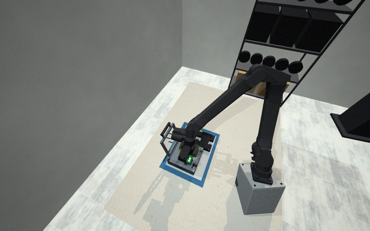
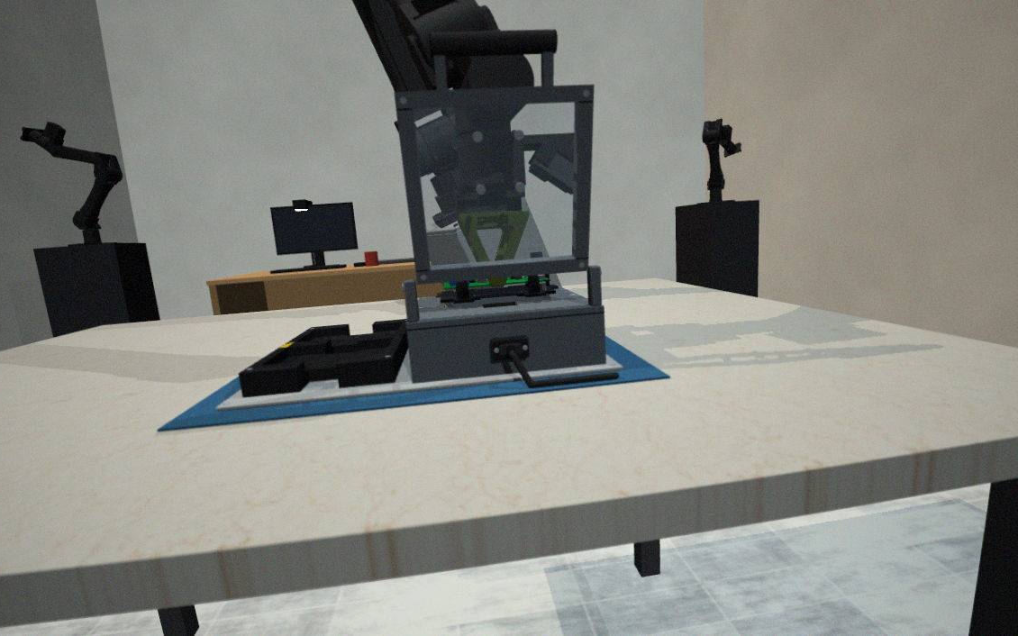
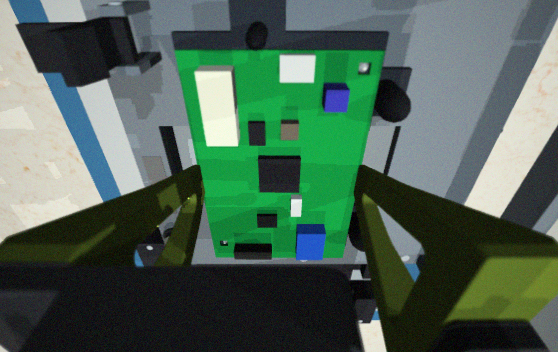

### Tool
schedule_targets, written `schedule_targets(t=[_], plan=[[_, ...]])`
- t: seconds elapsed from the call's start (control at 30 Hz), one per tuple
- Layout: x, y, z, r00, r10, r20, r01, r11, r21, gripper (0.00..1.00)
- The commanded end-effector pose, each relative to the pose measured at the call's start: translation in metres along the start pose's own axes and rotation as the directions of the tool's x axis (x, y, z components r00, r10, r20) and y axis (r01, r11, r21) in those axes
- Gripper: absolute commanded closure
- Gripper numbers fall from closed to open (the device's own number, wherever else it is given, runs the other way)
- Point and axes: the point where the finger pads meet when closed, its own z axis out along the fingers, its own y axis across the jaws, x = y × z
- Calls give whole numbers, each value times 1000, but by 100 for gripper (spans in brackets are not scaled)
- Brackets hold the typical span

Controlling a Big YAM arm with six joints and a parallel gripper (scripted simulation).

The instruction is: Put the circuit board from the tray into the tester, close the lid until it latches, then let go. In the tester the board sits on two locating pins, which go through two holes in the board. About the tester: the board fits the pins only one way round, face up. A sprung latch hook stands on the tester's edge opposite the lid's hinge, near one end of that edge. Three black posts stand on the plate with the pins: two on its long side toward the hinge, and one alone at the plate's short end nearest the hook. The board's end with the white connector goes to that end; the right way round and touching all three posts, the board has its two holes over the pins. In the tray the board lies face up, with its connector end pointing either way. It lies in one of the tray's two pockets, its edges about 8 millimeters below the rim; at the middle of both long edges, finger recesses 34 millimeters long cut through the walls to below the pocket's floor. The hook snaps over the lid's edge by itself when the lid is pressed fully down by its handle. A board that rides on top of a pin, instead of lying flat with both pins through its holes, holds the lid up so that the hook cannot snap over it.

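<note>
My gripper (image 2: 499, 282) (image 3: 279, 176) is shut on the green circuit board (image 1: 187, 161) (image 2: 449, 282) (image 3: 312, 150), its fingers on the middle of both long edges. The board is face up over the tester (image 1: 177, 165) (image 2: 449, 351), its white connector end toward the lone post (image 3: 257, 35). One hinge-side post (image 3: 393, 102) is close beside the board's edge; the other (image 3: 356, 234) is partly behind a finger. Grey metal shows in the hole near the connector end. I cannot tell whether the board lies flat. The lid (image 1: 165, 149) (image 2: 412, 189) stands upright, handle (image 1: 165, 129) (image 2: 493, 41) on top.
The black tray (image 1: 206, 139) (image 2: 272, 384) stands beside the tester; no board shows in its visible parts. The latch hook (image 3: 82, 47) stands at the upper left in the wrist view. The raised lid is close beside my wrist. A cable (image 2: 568, 380) lies behind the tester.
</note>
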Motion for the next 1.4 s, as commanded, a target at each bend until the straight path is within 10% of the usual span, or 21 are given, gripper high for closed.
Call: schedule_targets(t=[0.0, 1.37], plan=[[5, -13, 2, 1000, 10, 5, -10, 1000, 19, 28], [5, -18, 1, 1000, 13, 6, -13, 1000, 27, 28]])
